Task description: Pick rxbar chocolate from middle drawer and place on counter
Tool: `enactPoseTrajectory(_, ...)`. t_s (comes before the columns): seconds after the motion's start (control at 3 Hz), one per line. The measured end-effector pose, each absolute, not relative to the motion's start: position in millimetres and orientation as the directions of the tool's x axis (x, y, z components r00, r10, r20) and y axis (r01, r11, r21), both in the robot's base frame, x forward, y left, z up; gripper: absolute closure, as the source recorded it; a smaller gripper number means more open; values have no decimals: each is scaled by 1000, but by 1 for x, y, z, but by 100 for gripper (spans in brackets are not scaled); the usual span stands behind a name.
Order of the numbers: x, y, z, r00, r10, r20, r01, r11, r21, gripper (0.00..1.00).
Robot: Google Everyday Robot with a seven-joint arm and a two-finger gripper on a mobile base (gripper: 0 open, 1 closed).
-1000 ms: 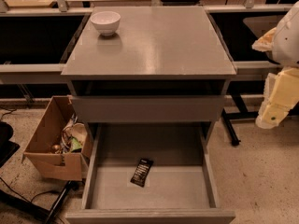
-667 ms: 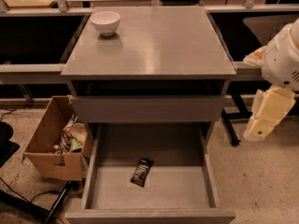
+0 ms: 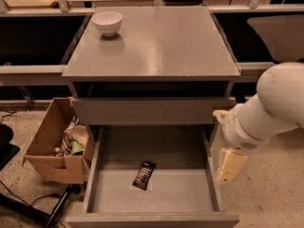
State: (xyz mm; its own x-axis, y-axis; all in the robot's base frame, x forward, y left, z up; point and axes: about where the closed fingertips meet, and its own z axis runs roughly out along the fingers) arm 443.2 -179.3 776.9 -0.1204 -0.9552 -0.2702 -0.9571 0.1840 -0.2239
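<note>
The rxbar chocolate (image 3: 144, 175), a small flat black bar with pale lettering, lies on the floor of the open middle drawer (image 3: 180, 196), left of centre. The grey counter (image 3: 161, 42) tops the cabinet above it. My gripper (image 3: 231, 165), cream-coloured on the end of a thick white arm, hangs pointing down over the drawer's right side wall. It is to the right of the bar, above it and apart from it. It holds nothing that I can see.
A white bowl (image 3: 107, 23) stands at the counter's back left corner. The drawer above (image 3: 152, 109) is pulled out a little. A brown cardboard box (image 3: 50, 151) of clutter sits on the floor left of the cabinet. Tan tabletops run behind.
My arm has swung in from the right edge, moving left and down, so the gripper now hangs by the drawer's right wall. The bar has not moved.
</note>
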Motion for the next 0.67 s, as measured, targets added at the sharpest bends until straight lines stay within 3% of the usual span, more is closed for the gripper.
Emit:
enactPoseTrajectory(0.33,459,-161,718,-57,-963,-262,-968,117,-221,0)
enactPoseTrajectory(0.67,461,-156,716,-45,-962,-268,-968,108,-225,0)
